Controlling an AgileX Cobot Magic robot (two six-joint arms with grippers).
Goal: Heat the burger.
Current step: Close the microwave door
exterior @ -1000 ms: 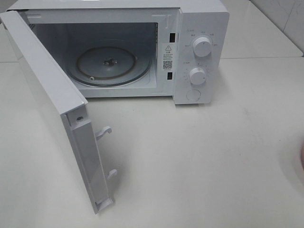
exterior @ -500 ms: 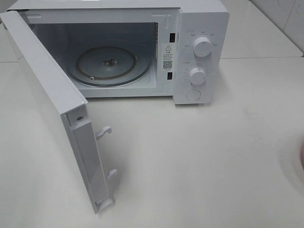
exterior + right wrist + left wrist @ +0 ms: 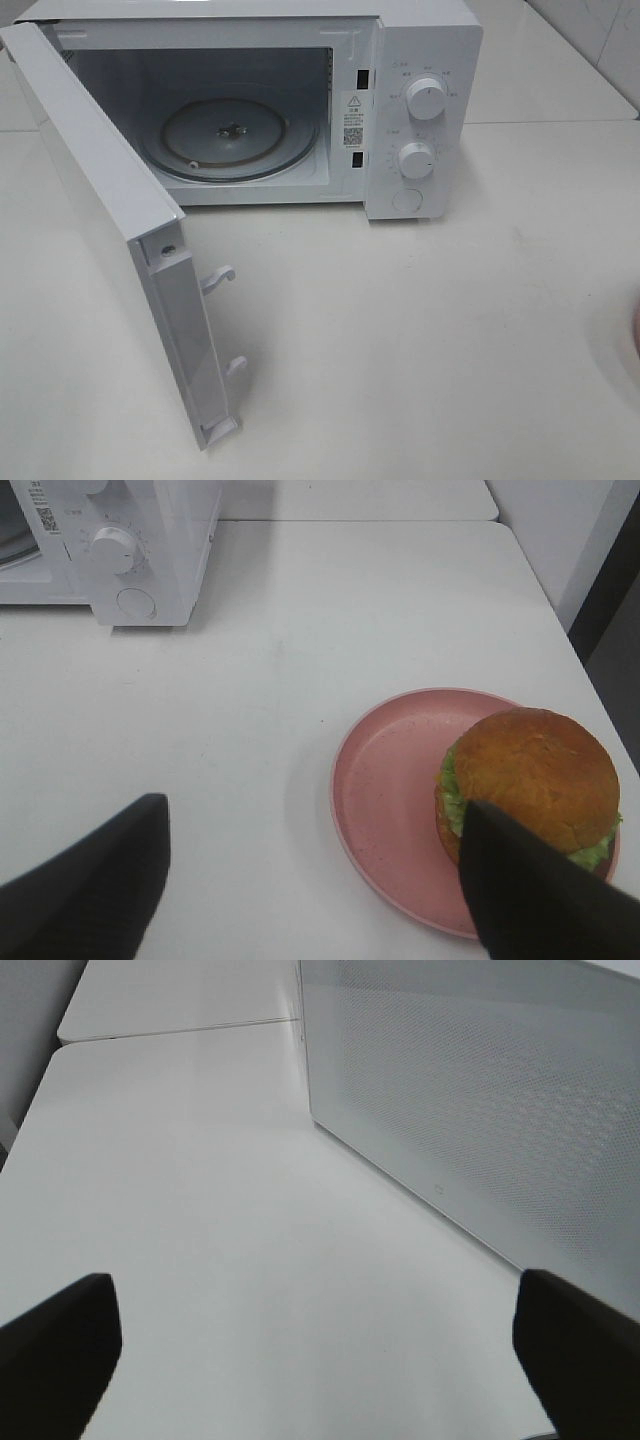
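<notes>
Your burger (image 3: pixel 530 780) sits on the pink plate (image 3: pixel 385 800), toward one side of it rather than centred. Bun on top, lettuce showing at the edge. The plate rests flat on the white desk (image 3: pixel 300 630), near the desk's right edge. In the overhead view only a sliver of the plate (image 3: pixel 636 335) shows at the right border; the burger itself is out of that frame.

Right gripper (image 3: pixel 320 880) hangs above the desk beside the plate. Its fingers (image 3: pixel 90 880) are spread wide, nothing between them. One finger overlaps the burger's near side in the wrist view; you can't tell from this angle whether it touches.

Microwave (image 3: pixel 425 60) stands at the far side of the desk, well apart from the plate. Its door (image 3: pixel 110 230) is swung fully open toward the near left. The glass turntable (image 3: pixel 235 135) inside is bare. Two knobs: upper knob (image 3: pixel 427 99), lower knob (image 3: pixel 415 160), with a round button (image 3: pixel 407 200) below them.

Left gripper (image 3: pixel 320 1360) is high over the desk on the left, just beside the outer face of the open door (image 3: pixel 480 1100). Its fingers (image 3: pixel 60 1350) are spread wide too, holding nothing.
</notes>
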